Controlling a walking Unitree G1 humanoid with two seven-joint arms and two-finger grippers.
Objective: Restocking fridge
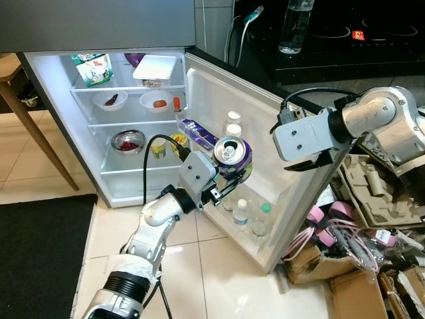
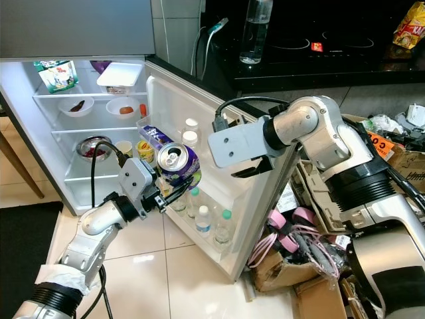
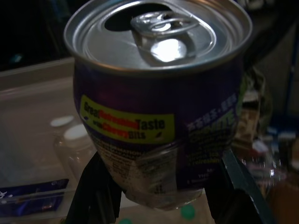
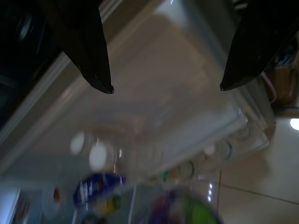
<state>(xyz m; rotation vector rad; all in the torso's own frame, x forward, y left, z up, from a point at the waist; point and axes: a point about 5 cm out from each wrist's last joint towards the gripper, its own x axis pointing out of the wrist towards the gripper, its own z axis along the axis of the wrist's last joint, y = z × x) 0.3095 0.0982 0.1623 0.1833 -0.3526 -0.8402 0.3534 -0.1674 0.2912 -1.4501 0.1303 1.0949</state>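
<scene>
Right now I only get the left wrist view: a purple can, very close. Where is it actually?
Observer: The left tool holds the can beside the open fridge door, above its bottle shelf.
Operator: Is the other arm busy?
Observer: The right tool hovers open near the door's top edge, holding nothing.
Operator: Anything inside the fridge?
Observer: A steel bowl sits on a lower shelf.

Head stereo pair: high vantage, angled forward and down onto the open fridge (image 1: 133,119) and its door (image 2: 219,193). Left wrist camera: close on the purple can (image 3: 159,102). Right wrist camera: near, facing the door's inner shelves, which both eye views share.
</scene>
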